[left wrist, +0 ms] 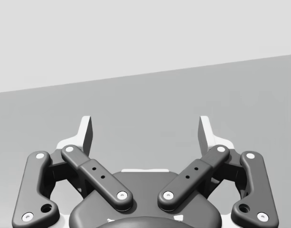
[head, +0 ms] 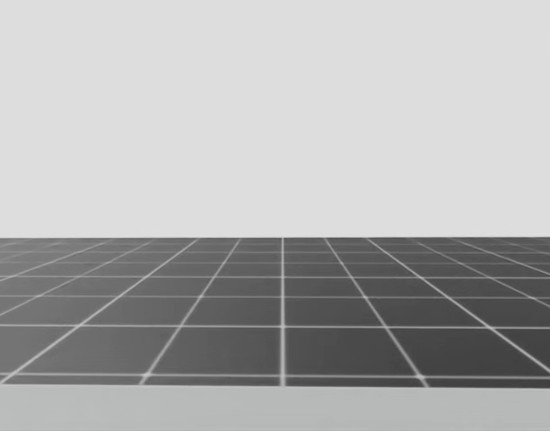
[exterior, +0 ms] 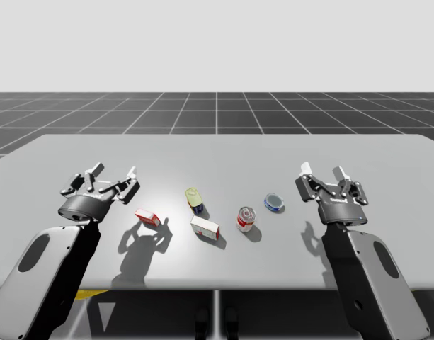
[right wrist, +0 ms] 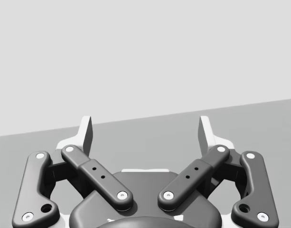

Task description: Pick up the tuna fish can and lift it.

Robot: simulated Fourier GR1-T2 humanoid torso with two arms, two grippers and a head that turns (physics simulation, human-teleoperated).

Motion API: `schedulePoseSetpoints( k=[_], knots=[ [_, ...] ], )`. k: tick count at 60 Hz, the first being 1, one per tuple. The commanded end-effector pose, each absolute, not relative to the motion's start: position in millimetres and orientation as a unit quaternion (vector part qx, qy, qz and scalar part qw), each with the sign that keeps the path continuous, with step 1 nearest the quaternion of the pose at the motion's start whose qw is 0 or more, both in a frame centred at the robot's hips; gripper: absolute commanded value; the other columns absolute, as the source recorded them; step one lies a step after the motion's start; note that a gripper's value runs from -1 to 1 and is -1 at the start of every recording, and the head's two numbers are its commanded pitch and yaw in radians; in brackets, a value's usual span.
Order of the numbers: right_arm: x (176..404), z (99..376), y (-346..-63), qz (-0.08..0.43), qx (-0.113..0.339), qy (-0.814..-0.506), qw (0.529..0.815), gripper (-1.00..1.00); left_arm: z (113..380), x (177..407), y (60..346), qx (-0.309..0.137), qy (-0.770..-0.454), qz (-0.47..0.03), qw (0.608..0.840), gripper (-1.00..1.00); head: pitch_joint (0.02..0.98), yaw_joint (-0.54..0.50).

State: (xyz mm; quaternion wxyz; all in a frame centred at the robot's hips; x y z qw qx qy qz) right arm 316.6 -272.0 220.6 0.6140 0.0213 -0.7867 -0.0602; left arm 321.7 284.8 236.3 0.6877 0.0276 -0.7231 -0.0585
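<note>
The tuna fish can [exterior: 274, 202] is low and flat, with a blue side and a pale lid; it stands on the grey table [exterior: 217, 156] right of centre. My right gripper [exterior: 322, 171] hovers open to the right of the can and apart from it. In the right wrist view the right gripper [right wrist: 145, 133] has nothing between its fingers, only bare table ahead. My left gripper [exterior: 114, 173] hangs open over the table's left side, far from the can. The left gripper [left wrist: 145, 133] in its own wrist view also holds nothing.
A red and white upright can [exterior: 245, 219] stands left of and nearer than the tuna can. A yellow-green and blue tin [exterior: 195, 199], a white and red box [exterior: 204, 227] and a small red box [exterior: 146, 217] sit mid-table. The head view looks over a dark grid floor [head: 283, 305].
</note>
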Motion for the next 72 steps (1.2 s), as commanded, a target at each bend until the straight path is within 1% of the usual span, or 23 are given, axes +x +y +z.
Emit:
schedulePoseSetpoints(
  k=[1, 4, 9, 13, 18, 21, 22, 37, 38, 40, 46, 49, 53, 54, 65, 67, 69, 72],
  knots=[
    [315.7, 218.9, -270.7, -0.072, 0.016, -0.778, 0.624, -1.0, 236.0, 321.6, 284.6, 0.028, -0.723, -0.059, 0.688, -1.0, 0.091, 0.02],
    [316.4, 218.1, -269.8, -0.059, 0.016, -0.778, 0.625, -1.0, 235.9, 321.5, 284.5, 0.028, -0.723, -0.059, 0.688, -1.0, 0.092, 0.02],
    [317.4, 218.8, -270.7, -0.055, 0.02, -0.778, 0.626, -1.0, 236.0, 321.2, 284.4, 0.028, -0.723, -0.059, 0.688, -1.0, 0.105, 0.02],
    [317.8, 218.4, -271.4, -0.051, 0.027, -0.774, 0.631, -1.0, 235.8, 321.1, 284.1, 0.029, -0.723, -0.06, 0.688, -1.0, 0.15, 0.01],
    [317.5, 218.4, -270.9, -0.049, 0.025, -0.775, 0.629, -1.0, 235.5, 321.1, 283.4, 0.032, -0.723, -0.061, 0.688, -1.0, 0.227, 0.0],
    [317.5, 218.3, -270.8, -0.049, 0.025, -0.775, 0.629, -1.0, 235.5, 321.0, 283.3, 0.032, -0.723, -0.062, 0.688, -1.0, 0.258, -0.01],
    [317.8, 218.2, -270.8, -0.049, 0.025, -0.775, 0.63, -1.0, 235.5, 321.1, 283.2, 0.032, -0.722, -0.062, 0.688, -1.0, 0.284, -0.01],
    [318.4, 218.5, -271.4, -0.05, 0.023, -0.773, 0.632, -1.0, 234.6, 322.3, 282.8, 0.034, -0.721, -0.066, 0.689, -1.0, 0.468, -0.02],
    [318.5, 218.5, -271.5, -0.05, 0.024, -0.772, 0.633, -1.0, 234.5, 322.4, 282.9, 0.034, -0.721, -0.067, 0.689, -1.0, 0.501, -0.04],
    [318.5, 218.5, -271.5, -0.051, 0.025, -0.772, 0.633, -1.0, 234.5, 322.4, 282.9, 0.034, -0.721, -0.067, 0.689, -1.0, 0.511, -0.04],
    [318.6, 218.1, -271.4, -0.05, 0.024, -0.769, 0.637, -1.0, 234.0, 322.6, 282.6, 0.033, -0.72, -0.069, 0.689, -1.0, 0.603, -0.1],
    [318.5, 218.1, -271.4, -0.05, 0.023, -0.769, 0.637, -1.0, 233.9, 322.6, 282.5, 0.033, -0.72, -0.071, 0.689, -1.0, 0.627, -0.12],
    [318.6, 218.1, -271.4, -0.051, 0.021, -0.768, 0.638, -1.0, 233.9, 322.5, 282.3, 0.033, -0.72, -0.072, 0.689, -1.0, 0.663, -0.17],
    [318.6, 218.1, -271.4, -0.05, 0.019, -0.769, 0.637, -1.0, 233.9, 322.4, 281.7, 0.032, -0.72, -0.073, 0.689, -1.0, 0.683, -0.2],
    [319.3, 215.5, -269.2, -0.045, 0.008, -0.763, 0.645, -1.0, 233.2, 322.8, 279.1, 0.03, -0.719, -0.078, 0.69, -1.0, 0.761, -0.32],
    [319.6, 215.1, -269.0, -0.041, 0.0, -0.762, 0.647, -1.0, 233.1, 322.8, 278.7, 0.029, -0.719, -0.079, 0.69, -1.0, 0.773, -0.33],
    [319.9, 214.8, -270.1, -0.046, 0.017, -0.757, 0.652, -1.0, 233.0, 322.9, 278.5, 0.029, -0.719, -0.079, 0.69, -1.0, 0.78, -0.34],
    [321.0, 212.9, -269.9, -0.038, 0.016, -0.748, 0.662, -1.0, 232.7, 323.2, 278.0, 0.029, -0.719, -0.08, 0.69, -1.0, 0.796, -0.36]
  ],
)
